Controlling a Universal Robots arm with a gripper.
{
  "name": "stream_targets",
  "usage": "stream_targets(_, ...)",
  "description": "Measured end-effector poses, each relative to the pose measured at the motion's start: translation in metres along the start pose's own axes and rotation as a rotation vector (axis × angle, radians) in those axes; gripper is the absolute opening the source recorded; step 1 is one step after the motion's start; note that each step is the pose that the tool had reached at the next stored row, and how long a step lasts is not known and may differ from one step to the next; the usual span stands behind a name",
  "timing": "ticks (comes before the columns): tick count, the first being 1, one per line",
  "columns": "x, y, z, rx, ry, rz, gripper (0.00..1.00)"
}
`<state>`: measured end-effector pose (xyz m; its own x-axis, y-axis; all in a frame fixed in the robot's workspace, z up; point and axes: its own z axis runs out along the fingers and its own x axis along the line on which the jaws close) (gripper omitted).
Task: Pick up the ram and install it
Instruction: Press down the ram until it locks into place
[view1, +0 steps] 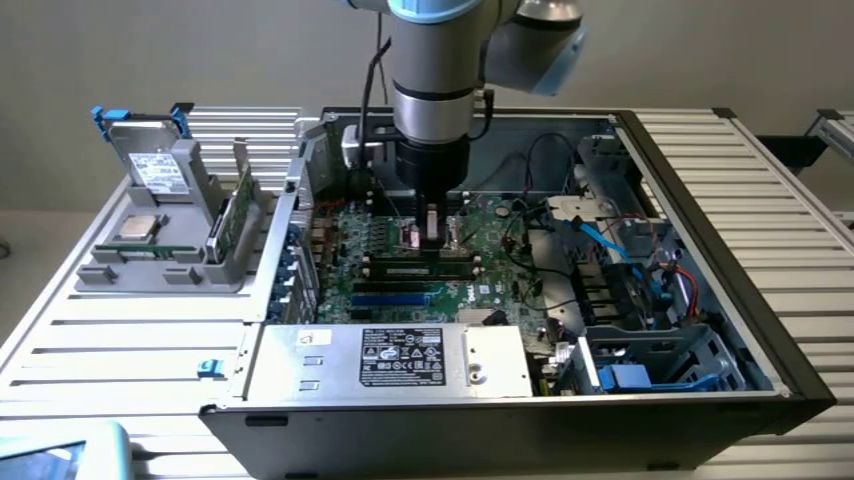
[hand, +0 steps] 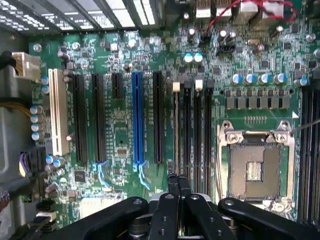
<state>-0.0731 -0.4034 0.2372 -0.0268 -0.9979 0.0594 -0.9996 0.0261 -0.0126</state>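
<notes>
A ram stick (view1: 424, 266), green with dark chips, sits lengthwise in a memory slot of the motherboard (view1: 501, 215). In the wrist view it shows edge-on as a pale strip (hand: 176, 130) in the outermost of the black memory slots (hand: 198, 135). My gripper (view1: 434, 240) hangs straight over this stick, shut, its fingertips (hand: 183, 185) pressed together with nothing visible between them. I cannot tell whether they touch the stick. A second green stick (view1: 238, 215) stands upright in the grey holder (view1: 160, 270) at the exterior view's left.
The open computer case (view1: 694, 210) rings the board with walls, cables (view1: 601, 240) and drive cages. A power supply (view1: 400, 358) lies along the near side. The empty processor socket (hand: 255, 167) is beside the memory slots. A silver processor chip (view1: 138, 227) and a grey drive (view1: 160, 175) rest on the holder.
</notes>
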Motion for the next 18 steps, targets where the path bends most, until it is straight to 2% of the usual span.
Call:
stream_targets(2, 0.000, 0.0063, 0.0004, 0.0016, -0.0001, 0.000, 0.11)
stream_targets(6, -0.001, 0.0090, 0.0037, 0.0079, 0.0002, 0.001, 0.11)
stream_targets(11, -0.002, 0.0115, 0.0058, 0.0093, 0.0014, 0.000, 0.11)
stream_targets(18, -0.003, 0.0117, 0.0108, 0.0112, 0.0078, 0.001, 0.11)
